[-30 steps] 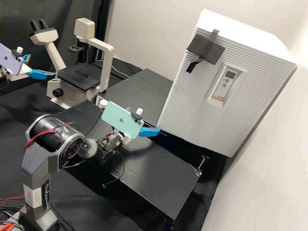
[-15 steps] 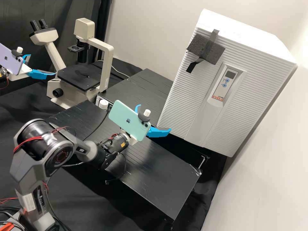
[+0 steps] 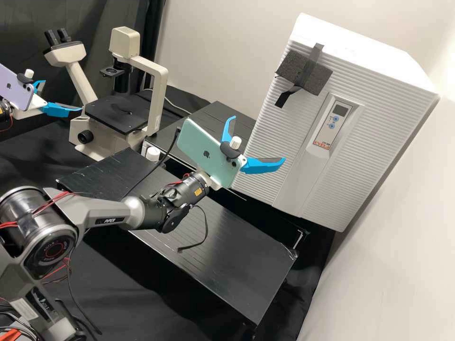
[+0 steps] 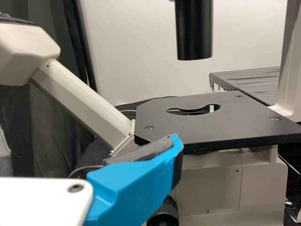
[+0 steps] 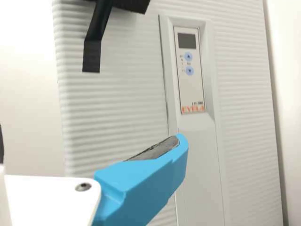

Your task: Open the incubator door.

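- White and ribbed, the incubator (image 3: 365, 52) stands right there beyond the black bench (image 3: 237, 265), on the right of the high view, its long axis upright and slanting up toward the right in that view.
- Its door (image 3: 365, 161) is closed, front turned toward my arms, with the control panel (image 3: 331, 124) set in a strip that runs lengthwise down it.
- Near the door's upper left corner, in the high view, sits a dark foam pad (image 3: 318, 78) held with black tape (image 3: 313, 59).
- And here's my right gripper (image 3: 258, 139), spread wide, fingers (image 3: 264, 166) aimed at the door near its lower left part; contact, I cannot tell.
- Over by the microscope (image 3: 157, 94), my left gripper (image 3: 62, 95) hangs in front of the black stage (image 4: 230, 120), fingers apart too.
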### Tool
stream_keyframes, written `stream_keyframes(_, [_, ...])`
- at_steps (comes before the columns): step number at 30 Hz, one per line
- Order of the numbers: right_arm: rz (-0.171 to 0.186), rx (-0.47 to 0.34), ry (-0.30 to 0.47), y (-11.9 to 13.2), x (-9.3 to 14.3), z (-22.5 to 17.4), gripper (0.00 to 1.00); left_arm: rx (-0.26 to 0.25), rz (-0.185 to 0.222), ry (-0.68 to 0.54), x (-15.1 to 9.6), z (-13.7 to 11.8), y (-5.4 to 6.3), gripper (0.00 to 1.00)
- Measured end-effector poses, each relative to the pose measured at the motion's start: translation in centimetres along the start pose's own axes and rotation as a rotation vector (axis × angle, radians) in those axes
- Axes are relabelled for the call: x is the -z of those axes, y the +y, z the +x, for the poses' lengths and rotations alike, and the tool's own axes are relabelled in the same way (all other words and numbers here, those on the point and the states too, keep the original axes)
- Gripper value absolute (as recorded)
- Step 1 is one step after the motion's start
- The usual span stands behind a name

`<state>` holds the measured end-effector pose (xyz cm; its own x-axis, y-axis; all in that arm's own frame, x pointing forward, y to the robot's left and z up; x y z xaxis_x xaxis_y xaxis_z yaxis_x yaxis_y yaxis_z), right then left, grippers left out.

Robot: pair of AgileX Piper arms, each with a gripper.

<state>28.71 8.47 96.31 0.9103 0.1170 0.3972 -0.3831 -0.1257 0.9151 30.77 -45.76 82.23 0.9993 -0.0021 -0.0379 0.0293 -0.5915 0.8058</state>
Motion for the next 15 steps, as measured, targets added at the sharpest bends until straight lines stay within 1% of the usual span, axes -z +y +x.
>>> stream_keyframes(2, [0.007,-0.005,-0.002,0.2,0.7,0.6,1.0,0.0,0.0,0.0,0.0,0.0,0.0,1.0])
stream_keyframes(4, [0.006,-0.009,-0.002,0.3,1.4,1.1,1.0,0.0,0.0,0.0,0.0,0.0,0.0,1.0])
stream_keyframes(7, [-0.026,-0.012,0.011,0.2,2.4,1.8,1.0,0.0,0.0,0.0,0.0,0.0,0.0,1.0])
stream_keyframes(10, [-0.054,-0.012,0.011,-0.2,2.7,2.5,1.0,0.0,0.0,0.0,0.0,0.0,0.0,1.0])
stream_keyframes(13, [-0.066,-0.004,-0.006,-0.6,2.7,3.2,1.0,0.0,0.0,0.0,0.0,0.0,0.0,1.0])
stream_keyframes(15, [-0.06,0.001,-0.028,-0.8,2.5,3.5,1.0,0.0,0.0,0.0,0.0,0.0,0.0,1.0])
